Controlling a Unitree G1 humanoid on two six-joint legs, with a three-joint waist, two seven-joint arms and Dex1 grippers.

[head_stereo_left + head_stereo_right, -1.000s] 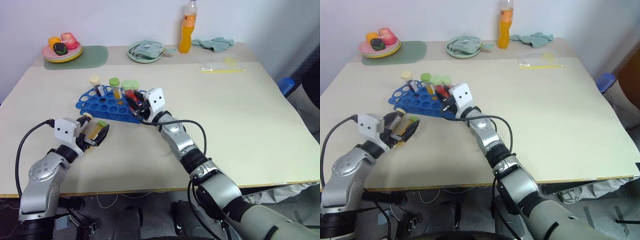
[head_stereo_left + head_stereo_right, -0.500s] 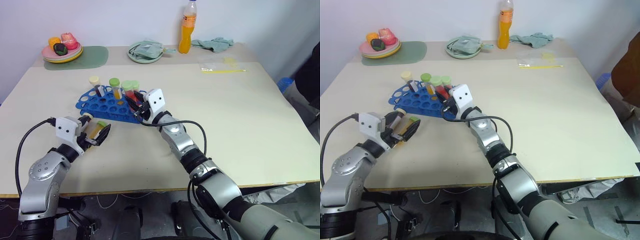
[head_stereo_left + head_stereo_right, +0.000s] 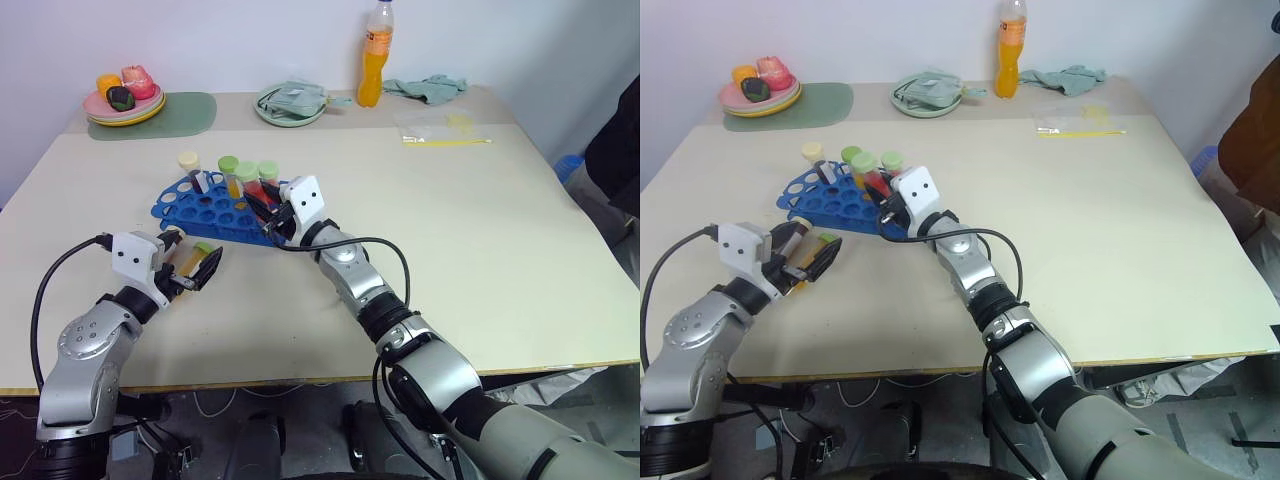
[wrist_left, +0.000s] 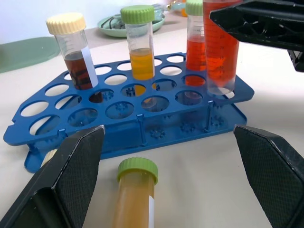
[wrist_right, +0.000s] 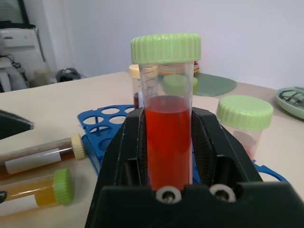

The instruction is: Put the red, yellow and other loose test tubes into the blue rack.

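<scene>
Wrist cameras give what the head views blur: the right gripper [image 5: 168, 156] is clamped on a red-liquid tube [image 5: 167, 137] with a pale-green cap, held upright between its black fingers [image 5: 130, 152], while the left wrist view shows that tube's base poised over a hole at the near corner of the blue rack [image 4: 142, 128]. Three tubes already stand in the rack: a maroon one with a cream cap [image 4: 73, 54], a yellow one with a green cap [image 4: 139, 45] and another red one [image 4: 194, 45].

Compared with a second ago, the red tube in the head view sits slightly closer to the standing row.

The left gripper [image 3: 190, 270] hovers above the table with its jaws spread wide. Between them lies a yellow tube with a green cap [image 4: 135, 192], on its side, touching neither finger; a cream-capped tube [image 5: 40, 154] lies just beside it.
</scene>
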